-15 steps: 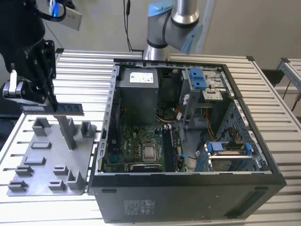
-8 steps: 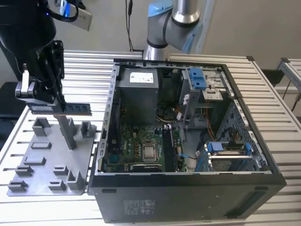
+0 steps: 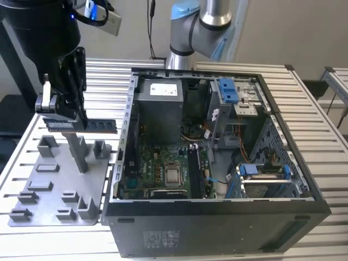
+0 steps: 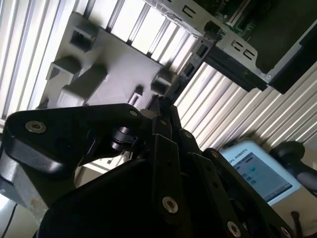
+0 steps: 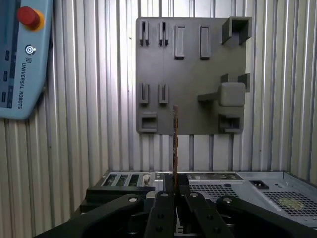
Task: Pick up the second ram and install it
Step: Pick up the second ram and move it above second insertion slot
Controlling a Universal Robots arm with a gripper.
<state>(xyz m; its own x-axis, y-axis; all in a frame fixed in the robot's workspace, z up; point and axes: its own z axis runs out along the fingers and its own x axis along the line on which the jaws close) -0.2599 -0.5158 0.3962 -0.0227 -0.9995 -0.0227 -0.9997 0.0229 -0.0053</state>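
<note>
Dark green-black second ram (image 3: 100, 125) with a row of black chips; tool (image 3: 69, 120) black. Plain grey fixture tray (image 3: 54, 187); desk (image 3: 321, 136) silver-white, ribbed in parallel slats. Black case (image 3: 217, 228), green motherboard (image 3: 157, 163), blue drive clips (image 3: 228, 89); pendant (image 5: 20, 74) pale blue, its button (image 5: 27, 16) red on a yellow collar.

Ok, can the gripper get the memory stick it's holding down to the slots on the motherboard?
Probably yes. The gripper holds the memory stick over the grey tray, the case is open on top, and the slots beside the processor socket look uncovered.
</note>
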